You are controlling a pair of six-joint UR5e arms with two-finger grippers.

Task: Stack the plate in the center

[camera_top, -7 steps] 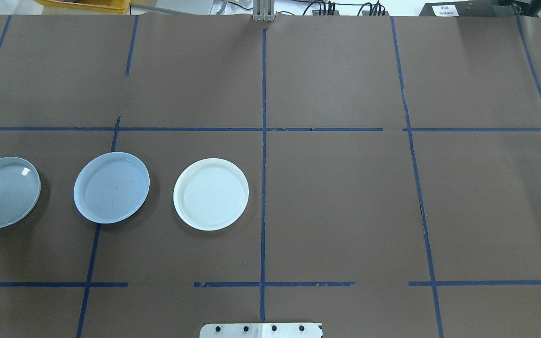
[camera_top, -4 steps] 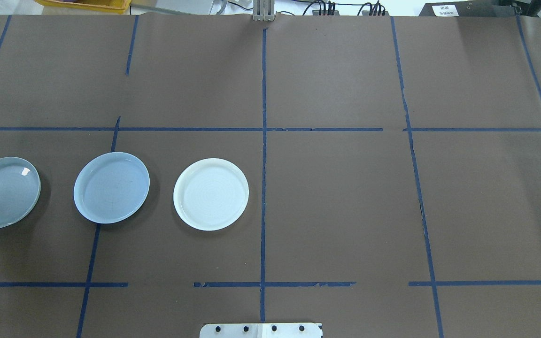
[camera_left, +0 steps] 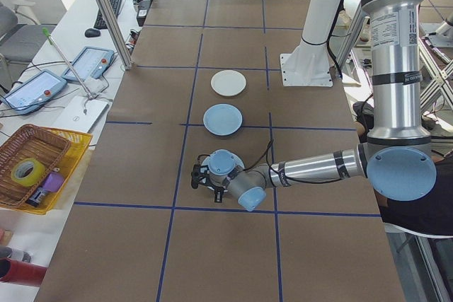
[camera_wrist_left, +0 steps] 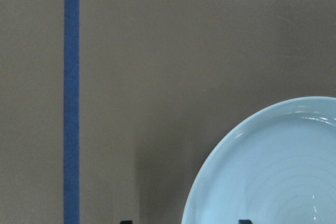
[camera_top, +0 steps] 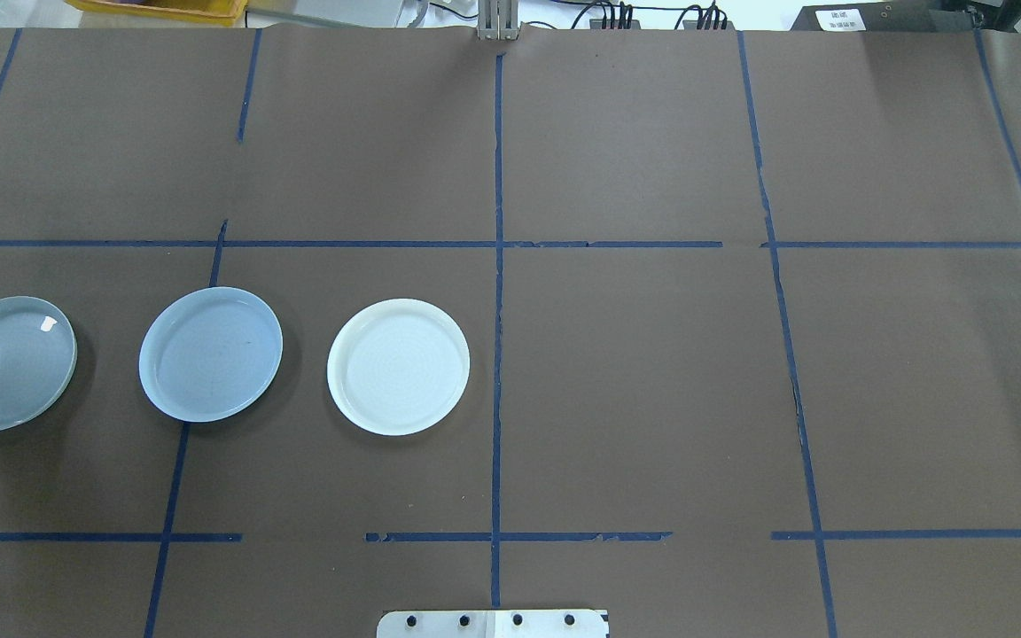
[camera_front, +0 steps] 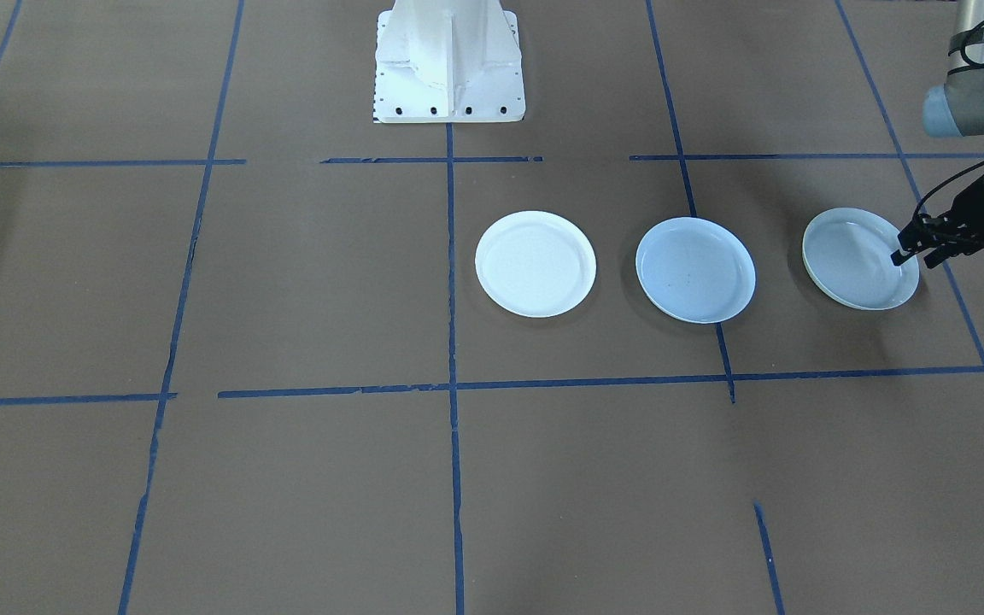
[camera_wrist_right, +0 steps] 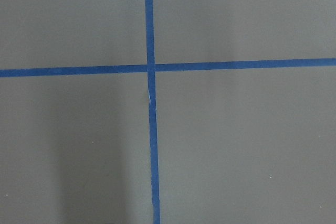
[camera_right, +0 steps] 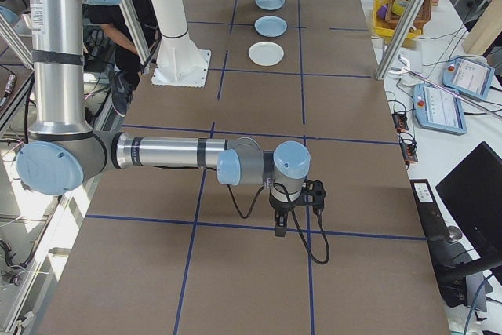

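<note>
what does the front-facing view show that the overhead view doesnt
Only the front-facing view shows the left arm's wrist and whole left pincer, open, astride the rim of the ringed plate, plus the robot base upright. Only the overhead view shows the cables and yellow bin beyond the table's far edge. Both show three plates in a row, with the center plate in the middle.

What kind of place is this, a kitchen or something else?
Probably a robotics lab, not a kitchen: taped blue grid lines on the table, teach pendants on a side bench, and a pedestal-mounted robot arm.
</note>
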